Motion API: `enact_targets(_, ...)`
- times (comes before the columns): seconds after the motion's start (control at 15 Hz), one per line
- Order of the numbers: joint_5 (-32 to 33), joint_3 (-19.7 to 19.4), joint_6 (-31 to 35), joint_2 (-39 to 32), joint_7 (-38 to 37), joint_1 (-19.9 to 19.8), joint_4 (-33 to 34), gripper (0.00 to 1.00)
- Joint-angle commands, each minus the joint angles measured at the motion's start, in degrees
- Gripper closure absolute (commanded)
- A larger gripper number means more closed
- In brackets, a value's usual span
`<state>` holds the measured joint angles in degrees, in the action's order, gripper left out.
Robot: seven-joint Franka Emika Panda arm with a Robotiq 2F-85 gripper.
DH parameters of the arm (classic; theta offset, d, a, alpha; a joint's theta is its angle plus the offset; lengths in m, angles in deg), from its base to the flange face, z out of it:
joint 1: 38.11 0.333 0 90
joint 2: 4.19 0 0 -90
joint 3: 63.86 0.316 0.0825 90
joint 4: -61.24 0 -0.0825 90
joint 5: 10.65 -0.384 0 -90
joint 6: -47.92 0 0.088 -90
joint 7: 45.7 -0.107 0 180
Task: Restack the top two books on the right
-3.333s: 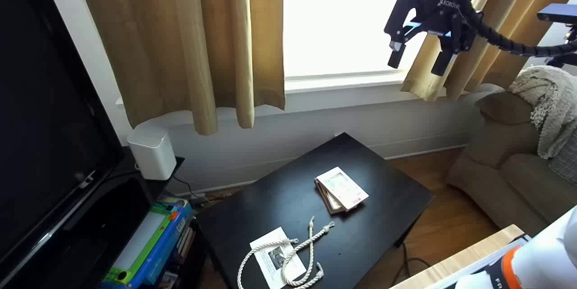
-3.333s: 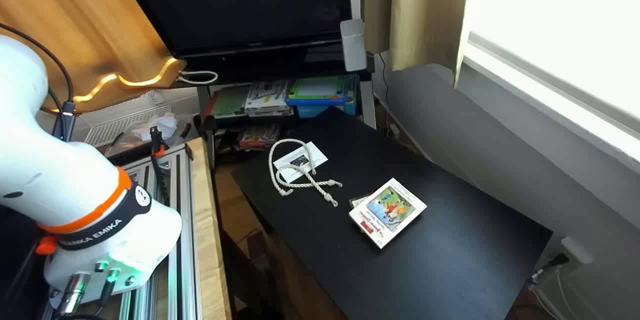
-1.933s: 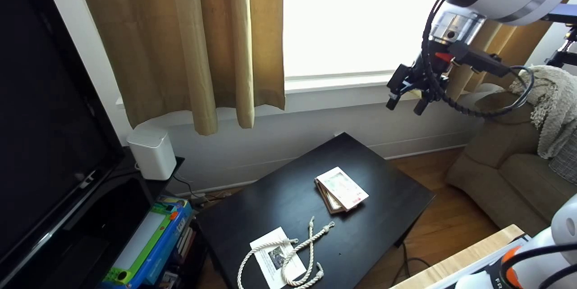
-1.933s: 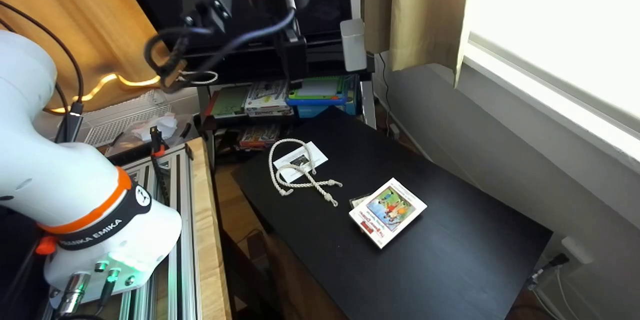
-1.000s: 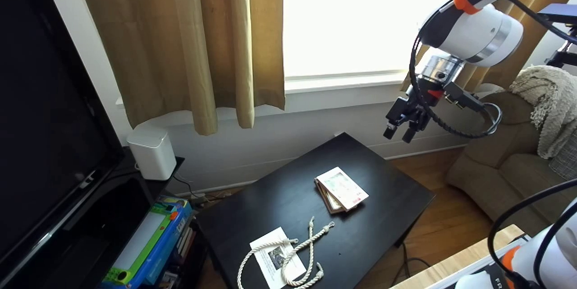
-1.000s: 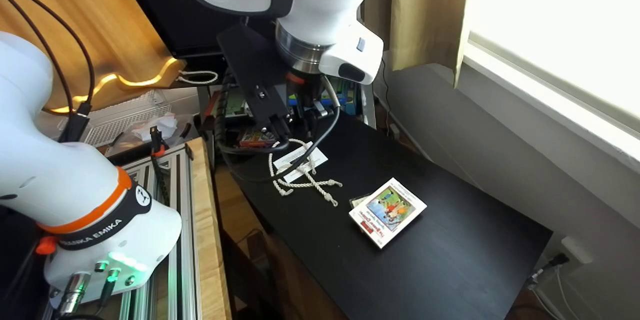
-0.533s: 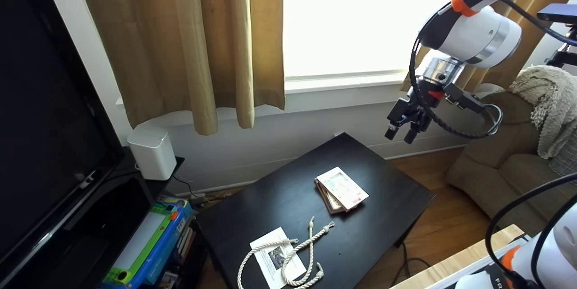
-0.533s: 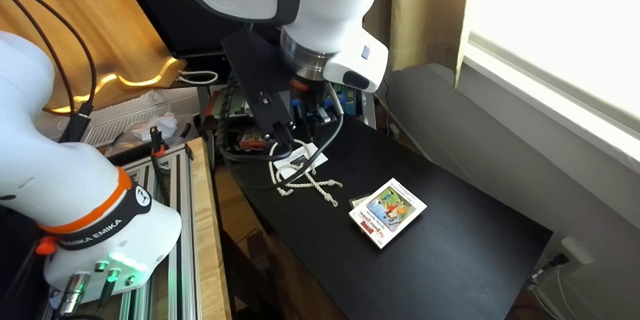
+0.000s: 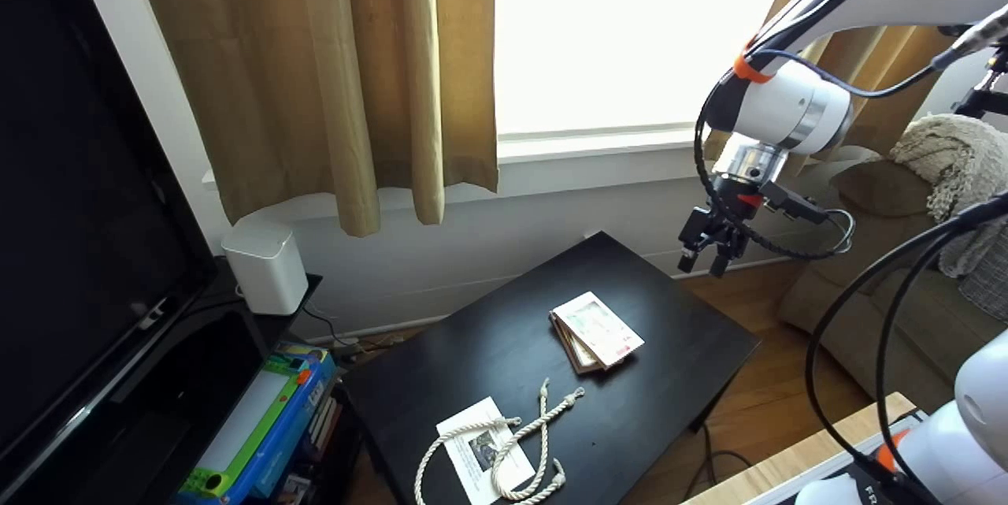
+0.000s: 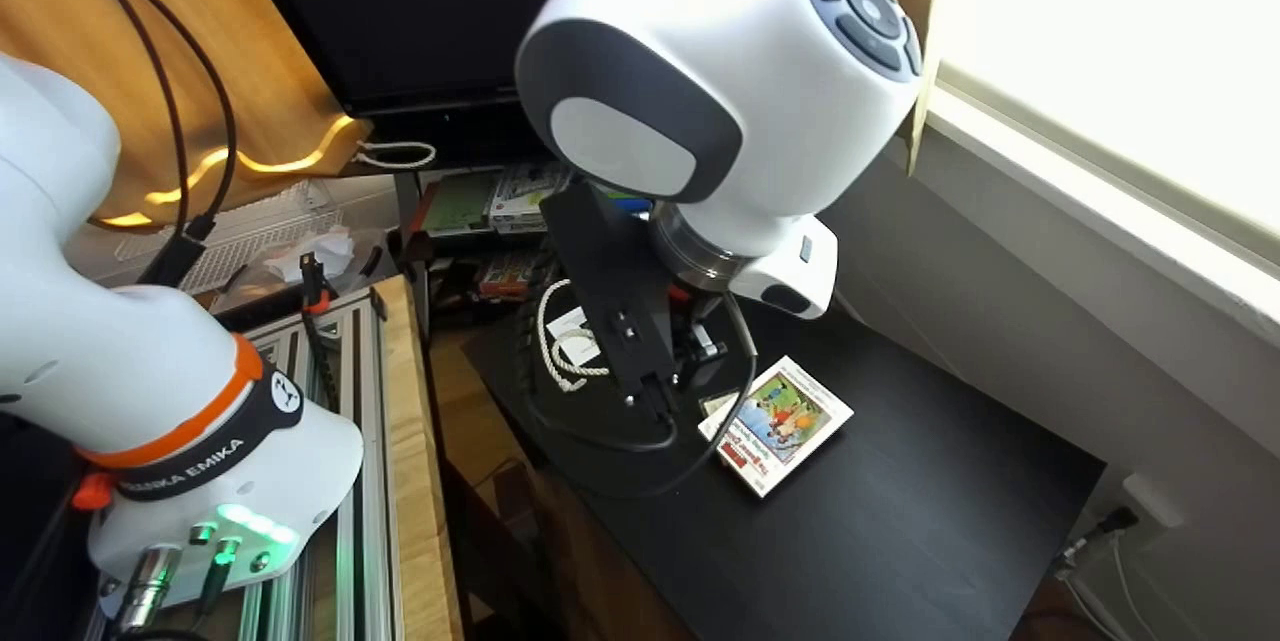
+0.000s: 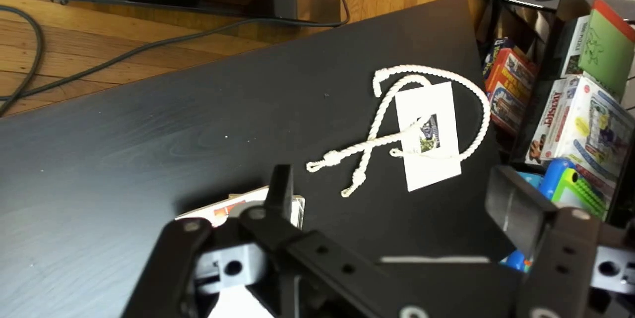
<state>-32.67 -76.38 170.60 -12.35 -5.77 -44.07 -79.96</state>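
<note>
In an exterior view, white rope lies over white paper on the black table, near left. A big TV stands left, a brown couch right.

The top book is lying flat on the lower book, near the middle of the black table and well in from its edges. The top book is thin, closed and cover up: white, with a bright picture of figures on blue and green, and red lettering towards one end. The lower book is turned slightly out of line with it, so a pale wedge juts along one long side, edged in reddish-brown; I can't tell whether that brown is its own or another's beneath. In my wrist view most of the pair is blocked.
</note>
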Motion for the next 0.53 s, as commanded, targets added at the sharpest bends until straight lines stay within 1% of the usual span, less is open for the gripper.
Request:
enact_targets(0.0, -2.6, 4.0, 2.0, -10.8, 6.8, -3.7, 6.5, 0.0)
enact_targets(0.13, -2.3, 6.3, 3.8, -15.1, 10.3, -5.6, 9.5, 0.0)
enact_targets(0.47, -6.8, 12.7, 9.5, -25.2, 20.5, -11.5, 16.5, 0.0)
